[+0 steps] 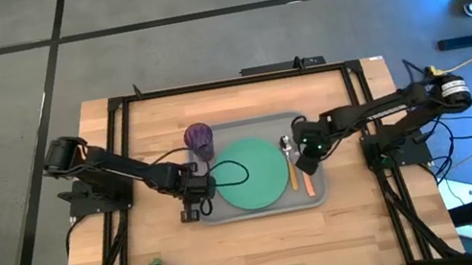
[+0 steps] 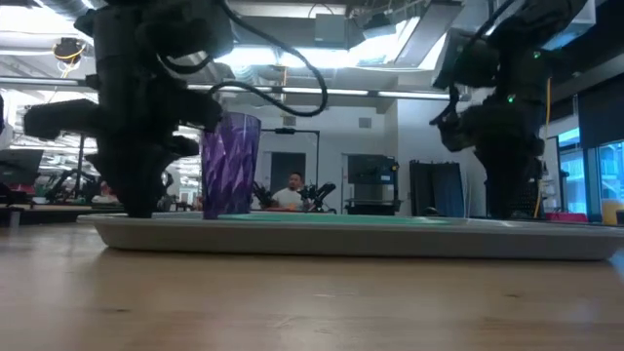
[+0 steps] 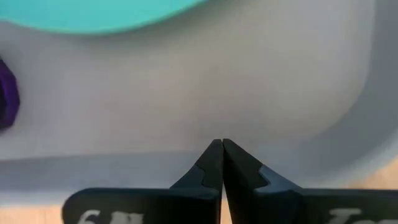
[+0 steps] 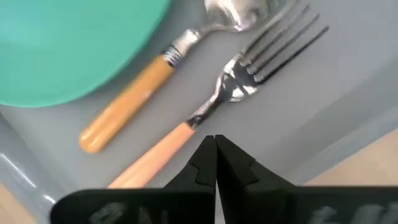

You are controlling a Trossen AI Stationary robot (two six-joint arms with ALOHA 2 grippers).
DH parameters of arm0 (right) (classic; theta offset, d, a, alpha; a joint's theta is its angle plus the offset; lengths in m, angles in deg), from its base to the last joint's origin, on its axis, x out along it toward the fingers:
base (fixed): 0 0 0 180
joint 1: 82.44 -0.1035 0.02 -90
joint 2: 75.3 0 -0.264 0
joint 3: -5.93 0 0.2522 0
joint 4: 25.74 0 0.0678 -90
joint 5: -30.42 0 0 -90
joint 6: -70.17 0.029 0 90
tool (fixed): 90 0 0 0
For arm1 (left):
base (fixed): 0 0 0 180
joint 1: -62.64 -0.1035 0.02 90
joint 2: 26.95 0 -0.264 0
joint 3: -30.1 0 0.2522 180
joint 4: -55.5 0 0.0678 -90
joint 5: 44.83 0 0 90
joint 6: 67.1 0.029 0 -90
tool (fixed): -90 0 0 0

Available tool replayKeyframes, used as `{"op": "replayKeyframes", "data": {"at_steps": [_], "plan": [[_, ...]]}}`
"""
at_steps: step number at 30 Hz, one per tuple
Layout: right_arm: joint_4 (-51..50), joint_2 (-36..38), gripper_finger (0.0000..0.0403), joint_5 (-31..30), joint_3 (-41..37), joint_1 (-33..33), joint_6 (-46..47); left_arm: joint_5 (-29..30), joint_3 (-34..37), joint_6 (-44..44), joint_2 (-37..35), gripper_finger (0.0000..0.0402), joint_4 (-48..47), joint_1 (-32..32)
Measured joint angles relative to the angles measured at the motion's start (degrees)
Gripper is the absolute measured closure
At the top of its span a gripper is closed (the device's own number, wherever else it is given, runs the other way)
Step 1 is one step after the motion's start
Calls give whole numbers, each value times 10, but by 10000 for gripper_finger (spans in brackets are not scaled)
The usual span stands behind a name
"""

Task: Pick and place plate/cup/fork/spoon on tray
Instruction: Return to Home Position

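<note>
Grey rectangular plastic tray (image 1: 255, 127), rounded corners, raised rim, at table centre. It holds a flat round mint-green plate (image 1: 262, 182). A translucent purple tumbler (image 1: 199, 139) stands at the plate's 10 o'clock; the low view alone shows it upright and faceted. An orange-handled steel spoon (image 1: 294, 177) and a salmon-handled fork (image 1: 311, 184) lie side by side at 3 o'clock; the tines show only in the right wrist view. Left gripper (image 1: 197, 198) at 8 o'clock and right gripper (image 1: 310, 153) above the fork, both with fingers pressed together.

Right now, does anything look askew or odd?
Nothing stands out. On the tray the cup stands upright, the plate lies flat, spoon and fork lie side by side. The left gripper and right gripper are shut over its ends.
</note>
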Motion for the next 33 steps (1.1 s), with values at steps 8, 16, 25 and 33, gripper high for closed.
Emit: {"op": "replayKeyframes", "data": {"at_steps": [8, 16, 25, 33], "plan": [[-1, 85, 400, -12, 1, 0, -7, 4, -3, -5, -43, 402, -28, -13], [-8, 184, 400, -19, 57, 2, -82, 13, -2, -52, -191, 402, -61, -51], [-8, 298, 400, -86, 111, 15, -151, 113, -2, -69, -349, 402, -78, -87], [-16, 408, 400, -132, 100, 23, -154, 174, -3, -74, -492, 402, -97, -120]]}}
